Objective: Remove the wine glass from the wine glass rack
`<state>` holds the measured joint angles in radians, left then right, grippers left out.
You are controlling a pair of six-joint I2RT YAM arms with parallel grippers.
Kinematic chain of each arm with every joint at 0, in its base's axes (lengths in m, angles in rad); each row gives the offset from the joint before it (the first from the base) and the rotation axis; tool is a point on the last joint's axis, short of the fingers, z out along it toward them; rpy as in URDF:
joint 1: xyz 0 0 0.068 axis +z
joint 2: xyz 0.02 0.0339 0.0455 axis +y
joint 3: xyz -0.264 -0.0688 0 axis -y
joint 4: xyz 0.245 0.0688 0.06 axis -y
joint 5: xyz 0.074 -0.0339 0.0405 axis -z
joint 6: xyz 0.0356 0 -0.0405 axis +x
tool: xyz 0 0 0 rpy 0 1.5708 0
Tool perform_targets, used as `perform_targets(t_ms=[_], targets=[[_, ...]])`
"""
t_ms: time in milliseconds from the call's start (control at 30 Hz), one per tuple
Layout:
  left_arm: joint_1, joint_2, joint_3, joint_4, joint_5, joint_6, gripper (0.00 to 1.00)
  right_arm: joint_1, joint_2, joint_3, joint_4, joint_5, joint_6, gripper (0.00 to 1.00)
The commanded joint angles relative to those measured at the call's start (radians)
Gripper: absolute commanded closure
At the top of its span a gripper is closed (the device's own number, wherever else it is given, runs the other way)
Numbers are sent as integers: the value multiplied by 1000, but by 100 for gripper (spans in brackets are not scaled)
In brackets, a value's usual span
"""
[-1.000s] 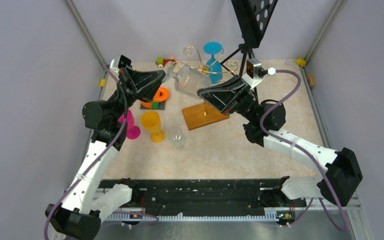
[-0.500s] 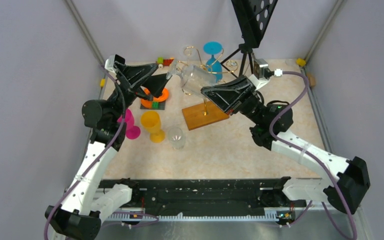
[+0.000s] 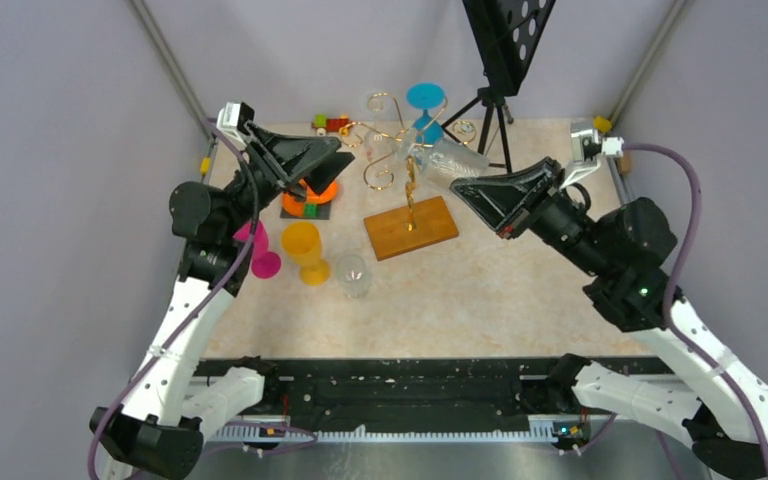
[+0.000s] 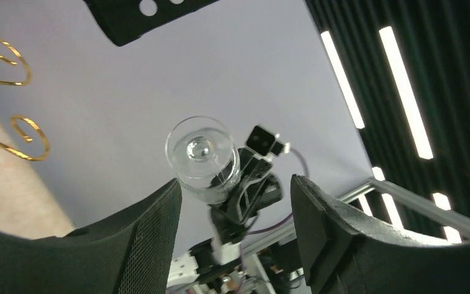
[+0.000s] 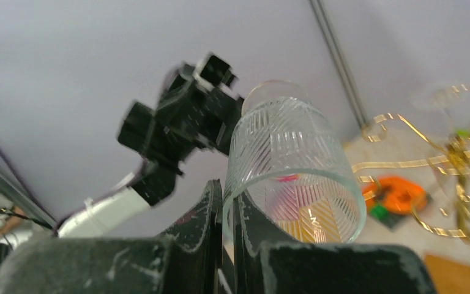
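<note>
The clear ribbed wine glass (image 3: 452, 160) hangs tilted in the air, right of the wine glass rack (image 3: 409, 190) and apart from its gold curled arms. My right gripper (image 3: 468, 184) is shut on the wine glass rim (image 5: 294, 165), one finger inside the bowl and one outside (image 5: 227, 197). My left gripper (image 3: 336, 157) stands open left of the rack, with nothing between its fingers (image 4: 235, 190). In the left wrist view the wine glass (image 4: 201, 158) shows foot-first beyond the jaws, carried by the right arm. The rack's wooden base (image 3: 430, 232) rests on the table.
A blue glass (image 3: 426, 103) hangs at the back of the rack. A yellow cup (image 3: 302, 247), a pink glass (image 3: 259, 256) and a small clear glass (image 3: 353, 275) stand front left. An orange ring toy (image 3: 316, 192) sits below my left gripper. A black tripod stand (image 3: 501, 70) rises at the back.
My right arm has swung right and carried the wine glass off the rack's arms. My left gripper has opened and moved slightly to the right.
</note>
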<state>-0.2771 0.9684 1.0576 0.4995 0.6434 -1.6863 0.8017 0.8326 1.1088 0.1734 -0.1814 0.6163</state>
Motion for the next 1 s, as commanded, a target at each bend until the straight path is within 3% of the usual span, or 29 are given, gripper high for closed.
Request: perform_targets(t_ms=[0,267,467,567,767,967], targets=[[8,7,133,-271,15,398,30,-7,-18,242,-581,128,-133,100],[22,64,246,-507,-50,672,31,-7,30,319,-911,55,-243,100],[43,14,271,-716,-202,868,30,-5,131,249,-937,-63,-291,100],[48,-26,273,-774,-288,931,29,23,206,216,-927,-12,-285,100],[50,-91,273,-854,-434,1023,27,198,392,250,-957,210,-246,100],[50,-106,275,-885,-474,1069,25,287,614,309,-1012,382,-222,100]])
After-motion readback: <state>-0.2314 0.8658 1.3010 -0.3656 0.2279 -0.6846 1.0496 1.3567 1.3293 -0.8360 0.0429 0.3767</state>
